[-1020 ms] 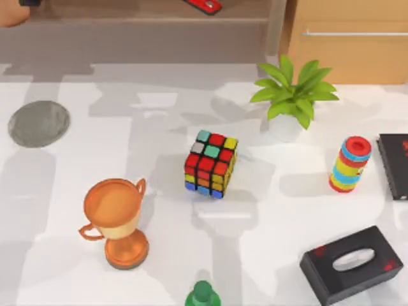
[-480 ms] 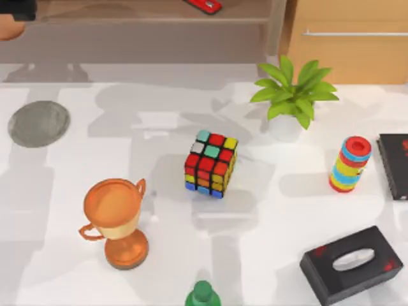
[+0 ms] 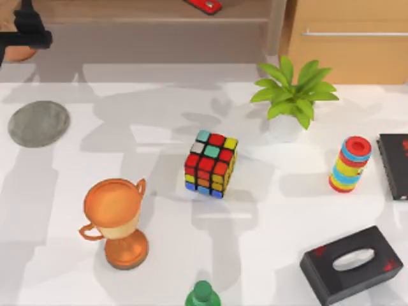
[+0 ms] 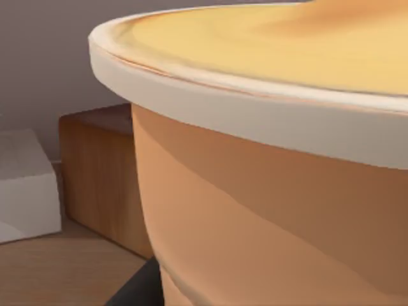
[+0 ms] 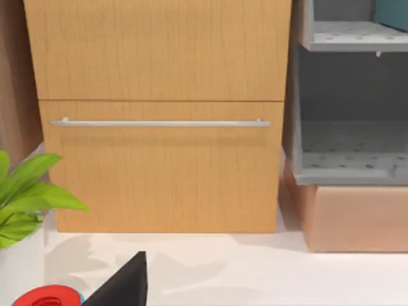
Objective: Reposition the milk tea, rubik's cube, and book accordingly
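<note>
The left gripper (image 3: pixel 25 32) sits at the far left corner, against the milk tea (image 4: pixel 274 191). Whether it pinches the cup, I cannot tell. The cube (image 3: pixel 211 164) rests mid-surface

Wooden drawer front (image 5: pixel 159 162) with metal handle (image 5: pixel 159 123), grey shelf unit (image 5: pixel 350 127), plant leaves (image 5: pixel 29 191)

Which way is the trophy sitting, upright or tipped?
Upright. In the top view the trophy stands on its round base on the table, with the cup's open mouth facing up and both handles level.
</note>
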Controlling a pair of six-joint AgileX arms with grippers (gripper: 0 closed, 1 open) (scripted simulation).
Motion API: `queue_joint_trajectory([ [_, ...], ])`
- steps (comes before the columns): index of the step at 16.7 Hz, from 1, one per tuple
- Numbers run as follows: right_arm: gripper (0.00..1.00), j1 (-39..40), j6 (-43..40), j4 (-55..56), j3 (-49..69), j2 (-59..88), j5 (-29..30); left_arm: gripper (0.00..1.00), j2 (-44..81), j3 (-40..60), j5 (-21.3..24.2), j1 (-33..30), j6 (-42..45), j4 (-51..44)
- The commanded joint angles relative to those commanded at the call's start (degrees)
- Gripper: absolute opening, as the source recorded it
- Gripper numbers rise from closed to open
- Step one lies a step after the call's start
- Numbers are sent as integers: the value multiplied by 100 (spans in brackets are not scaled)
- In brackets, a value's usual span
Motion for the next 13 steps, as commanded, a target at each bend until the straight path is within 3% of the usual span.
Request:
queue_joint_trajectory([
  [6, 100, 0, 0, 0, 0, 0, 0, 0, 1072, -687, 100, 129, 42, 1370],
  [13, 100, 0, 0, 0, 0, 0, 0, 0, 1237, -686, 115, 153, 62, 1542],
])
